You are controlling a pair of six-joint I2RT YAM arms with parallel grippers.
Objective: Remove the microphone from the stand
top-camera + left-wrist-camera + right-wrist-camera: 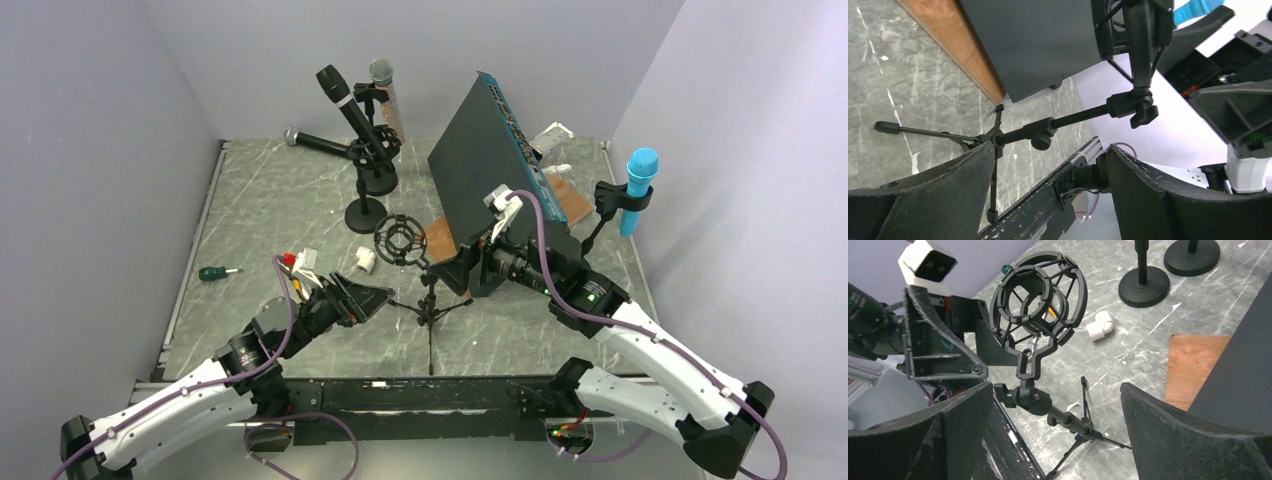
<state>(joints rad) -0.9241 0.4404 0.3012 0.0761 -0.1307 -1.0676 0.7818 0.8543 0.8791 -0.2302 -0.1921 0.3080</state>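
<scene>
A small black tripod stand (431, 310) carries an empty shock mount (400, 240); it also shows in the right wrist view (1040, 300). A black microphone (340, 95) and a silver-headed microphone (381, 72) sit on round-base stands at the back. A blue microphone (638, 185) is clipped on a stand at the right. Another microphone (312, 141) lies on the table. My left gripper (375, 297) is open and empty, left of the tripod; its jaws frame the pole (1073, 117). My right gripper (455, 270) is open and empty, right of the shock mount.
A large dark panel (490, 170) leans on a wooden board (565, 200) behind my right arm. A white pipe elbow (366, 258) and a green-handled screwdriver (215, 272) lie on the marble table. Round stand bases (1144, 286) stand at the back.
</scene>
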